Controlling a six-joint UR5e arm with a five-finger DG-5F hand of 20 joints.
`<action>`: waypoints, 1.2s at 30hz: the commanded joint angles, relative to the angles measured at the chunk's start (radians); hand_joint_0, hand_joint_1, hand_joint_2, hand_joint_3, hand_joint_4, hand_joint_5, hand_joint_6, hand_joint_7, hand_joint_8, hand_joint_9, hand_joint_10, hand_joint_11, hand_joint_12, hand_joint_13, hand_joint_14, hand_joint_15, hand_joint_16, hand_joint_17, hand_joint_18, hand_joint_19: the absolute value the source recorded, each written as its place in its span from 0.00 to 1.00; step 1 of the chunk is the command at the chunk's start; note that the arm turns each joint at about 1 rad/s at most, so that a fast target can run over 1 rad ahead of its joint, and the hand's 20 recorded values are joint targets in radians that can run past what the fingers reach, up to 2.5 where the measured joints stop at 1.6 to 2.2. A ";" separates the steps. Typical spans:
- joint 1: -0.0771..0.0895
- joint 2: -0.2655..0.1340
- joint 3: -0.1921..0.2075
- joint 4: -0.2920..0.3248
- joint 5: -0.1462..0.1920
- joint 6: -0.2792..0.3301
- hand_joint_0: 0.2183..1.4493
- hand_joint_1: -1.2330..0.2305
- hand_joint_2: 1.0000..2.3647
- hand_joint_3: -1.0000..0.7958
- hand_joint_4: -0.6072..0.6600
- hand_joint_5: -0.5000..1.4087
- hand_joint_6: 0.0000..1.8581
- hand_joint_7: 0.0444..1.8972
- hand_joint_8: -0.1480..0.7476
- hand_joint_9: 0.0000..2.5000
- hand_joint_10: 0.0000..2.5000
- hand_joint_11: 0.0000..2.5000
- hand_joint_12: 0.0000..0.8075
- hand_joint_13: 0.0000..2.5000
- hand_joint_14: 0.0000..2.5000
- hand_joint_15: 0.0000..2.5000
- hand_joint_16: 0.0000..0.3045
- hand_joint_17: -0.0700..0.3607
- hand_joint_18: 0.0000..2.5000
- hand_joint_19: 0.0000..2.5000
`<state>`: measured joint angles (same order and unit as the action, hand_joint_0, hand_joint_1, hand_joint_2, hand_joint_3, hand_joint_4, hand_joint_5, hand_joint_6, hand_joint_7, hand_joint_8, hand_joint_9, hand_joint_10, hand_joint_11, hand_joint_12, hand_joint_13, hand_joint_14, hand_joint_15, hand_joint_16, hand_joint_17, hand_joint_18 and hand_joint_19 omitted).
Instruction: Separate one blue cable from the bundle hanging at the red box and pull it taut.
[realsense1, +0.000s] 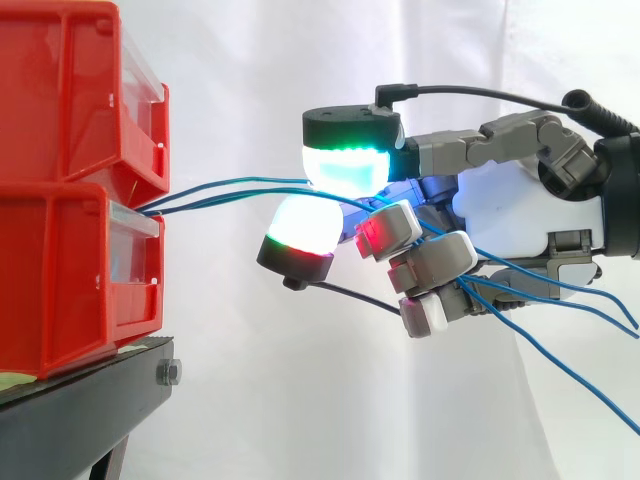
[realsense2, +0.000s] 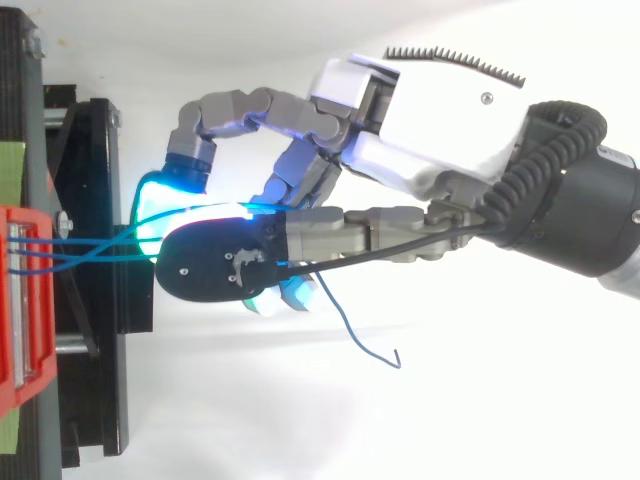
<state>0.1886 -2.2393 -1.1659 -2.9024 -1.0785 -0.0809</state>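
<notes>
**Thin blue cables** (realsense1: 225, 187): three strands can be counted where they leave the lower of two stacked red plastic bins (realsense1: 70, 290) (count taken in the top view). They run almost level from the bin front to the robot's multi-fingered hand (realsense1: 500, 205). There they pass between two glowing fingertip pads (realsense1: 345, 165), one green-cyan above and one white with a red band below, then through the other, curled fingers. Behind the palm the loose lengths fan out and droop. The hand is closed around the bundle; whether one strand is parted from the rest cannot be told. It lies level, fingertips toward the bins, with the arm entering from the right. One free end (realsense2: 372, 345) curls clear beside the hand in the top view. The bins rest on a black metal stand (realsense1: 90, 395) before a white curtain (realsense1: 250, 420).
</notes>
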 joint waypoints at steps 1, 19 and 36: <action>0.002 0.000 -0.001 0.002 0.000 0.000 0.39 0.40 0.01 0.41 0.68 0.19 0.27 0.59 0.53 0.49 0.01 0.45 0.49 0.55 0.01 0.49 0.17 0.43 0.43 0.33; 0.009 0.000 0.000 -0.011 0.008 0.018 0.24 0.33 0.00 0.28 0.70 0.20 0.27 0.61 0.54 0.44 0.01 0.43 0.56 0.40 0.01 0.37 0.18 0.44 0.35 0.30; 0.014 0.000 0.002 -0.011 0.014 0.023 0.43 0.38 0.02 0.49 0.67 0.21 0.27 0.61 0.53 0.46 0.01 0.42 0.52 0.41 0.01 0.36 0.16 0.42 0.36 0.32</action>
<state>0.2016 -2.2387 -1.1658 -2.9150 -1.0686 -0.0584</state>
